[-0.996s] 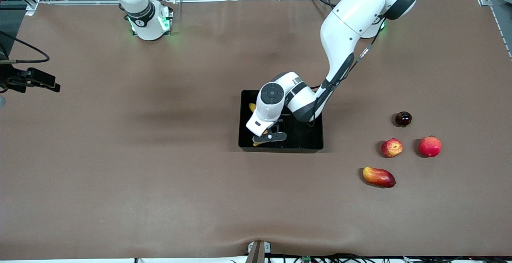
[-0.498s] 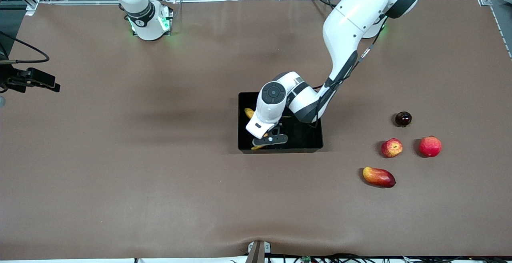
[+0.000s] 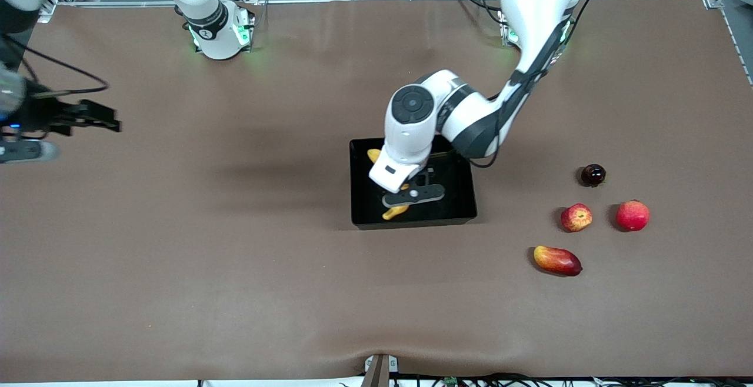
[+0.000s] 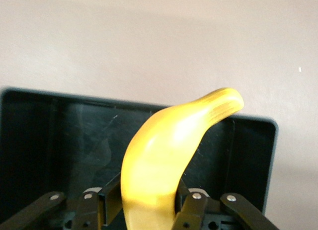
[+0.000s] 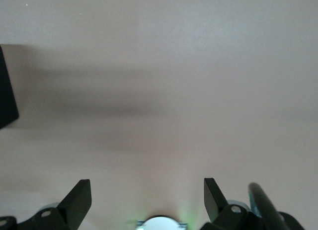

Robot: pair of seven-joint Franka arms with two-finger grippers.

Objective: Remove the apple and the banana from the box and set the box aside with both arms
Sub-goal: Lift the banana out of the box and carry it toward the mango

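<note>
While the banana is in the grip: the left gripper (image 3: 410, 197) is over the box (image 3: 415, 223), and its jaws are closed narrow on the banana (image 4: 169, 155).
Banana: it appears lifted well off the box floor. One yellow end shows at 6 o'clock of the gripper in the front view, the other end at 11 o'clock.
Apple: the apple (image 3: 576, 217) lies already on the table, outside the box at about 3 o'clock from it, toward the left arm's end.
Neighbours: a plain red fruit (image 3: 632, 215) is just beside the apple, a mango-like fruit (image 3: 557, 260) is at its 7 o'clock, and a dark round fruit (image 3: 593, 174) is at its 1 o'clock.
Right gripper: the right gripper (image 5: 147, 197) moves in over bare table at 9 o'clock of the box, with jaws wide and empty.
Risk of slip: the skin is smooth and curved, so the banana may turn or slide between the fingers.
Risk of catching: if the arm moves sideways too low, the hanging end may hit the box wall and drag the box.
Risk at placing: a drop near the apple may push it and make it roll.
</note>
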